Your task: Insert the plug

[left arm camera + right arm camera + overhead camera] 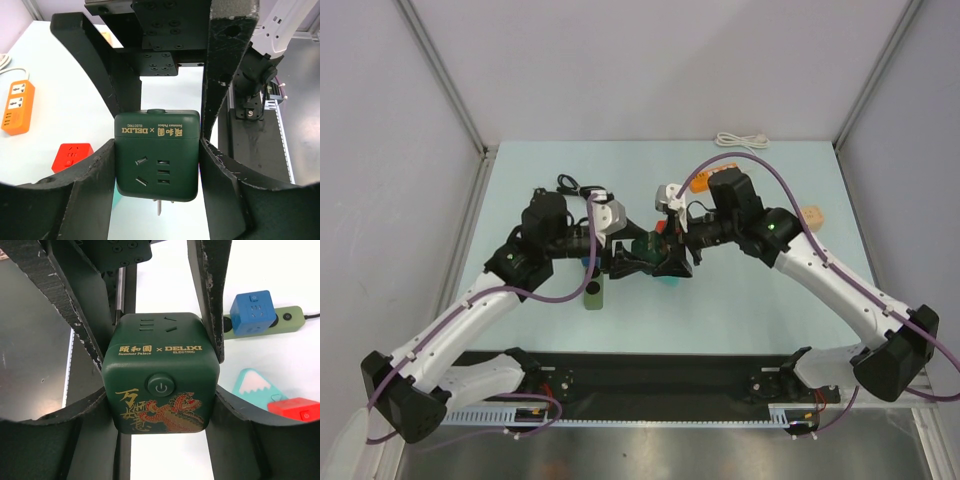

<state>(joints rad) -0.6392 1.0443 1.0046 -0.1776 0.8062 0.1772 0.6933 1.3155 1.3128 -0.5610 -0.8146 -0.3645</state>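
While both arms meet mid-table, they hold one thing between them: a green cube [645, 250], a socket adapter. Left gripper [157, 160] is clenched on it, pads [97, 167] tight on both side faces; right gripper [160, 400] is clamped on it from the opposite side, fingers [97, 407] flush on its flanks. Each wrist view also shows the other gripper's fingers reaching in from the top, against the same cube. The face toward the left wrist has socket holes and an upside-down DELIXI print, with a metal pin [158, 206] sticking out below. The face toward the right wrist has a round power button [160, 386] and a gold and red dragon print. The cube is off the table [520, 180]. The plug [568, 185] can't be made out well enough to read its orientation. An orange strip [17, 107] and a red cube [72, 156] lie apart from each other on the table. A blue cube [252, 312] sits on a green strip [290, 317], a teal mountain block [252, 384] near them. A coiled white cord [740, 140] lies at the far edge.
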